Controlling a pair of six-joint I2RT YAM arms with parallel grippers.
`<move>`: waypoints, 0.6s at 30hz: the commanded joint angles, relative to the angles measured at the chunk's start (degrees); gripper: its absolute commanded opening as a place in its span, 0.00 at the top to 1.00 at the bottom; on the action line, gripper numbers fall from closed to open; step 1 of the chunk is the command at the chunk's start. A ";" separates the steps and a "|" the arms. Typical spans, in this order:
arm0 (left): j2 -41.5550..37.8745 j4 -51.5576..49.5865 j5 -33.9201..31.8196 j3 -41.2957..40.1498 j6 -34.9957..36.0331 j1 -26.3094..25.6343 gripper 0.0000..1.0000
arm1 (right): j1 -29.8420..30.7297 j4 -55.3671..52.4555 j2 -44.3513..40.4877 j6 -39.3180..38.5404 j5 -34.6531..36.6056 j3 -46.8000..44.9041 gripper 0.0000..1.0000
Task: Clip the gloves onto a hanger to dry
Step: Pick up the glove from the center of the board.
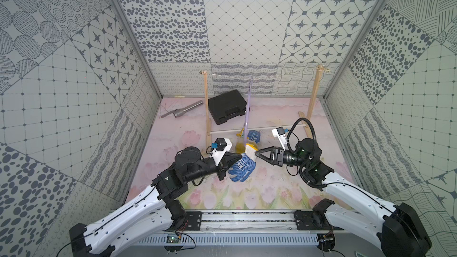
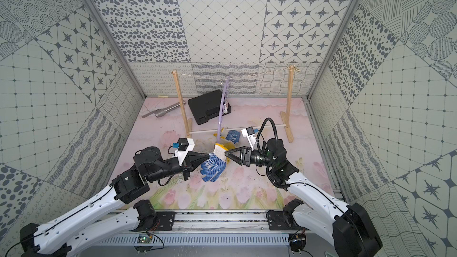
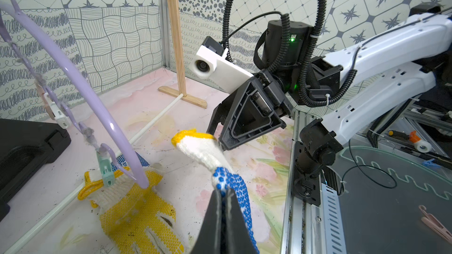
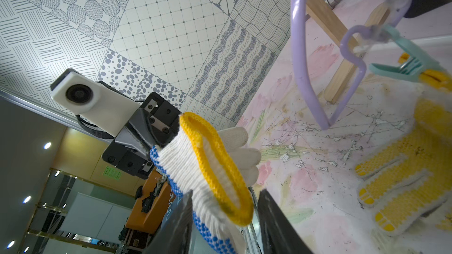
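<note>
Two pairs of fingers meet on one glove. My left gripper has its fingers pressed together on the blue-dotted glove, pinching the knit just below the cuff and holding it up above the table, the glove's own fingers pointing to the near side. My right gripper faces it from the right. Its fingers stand apart with the yellow-edged cuff between them, and I cannot tell whether they press on it.

Just beyond, the lilac hanger hangs from the string of the wooden frame, its lower end down by the table. A teal peg on it grips the cuff of the yellow-dotted glove, which lies on the table. A second blue-dotted glove lies just right of the hanger's lower end. Far left sit a black case and a metal tube.
</note>
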 commanded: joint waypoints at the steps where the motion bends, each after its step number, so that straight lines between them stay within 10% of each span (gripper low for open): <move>1: 0.44 8.07 2.26 -0.31 0.76 -0.23 1.00 | 0.49 7.54 -0.17 4.04 -0.44 -0.68 0.52; 18: 4.21 9.36 0.46 -0.23 1.32 -0.27 1.00 | 1.52 5.80 -0.73 1.28 1.71 0.49 0.76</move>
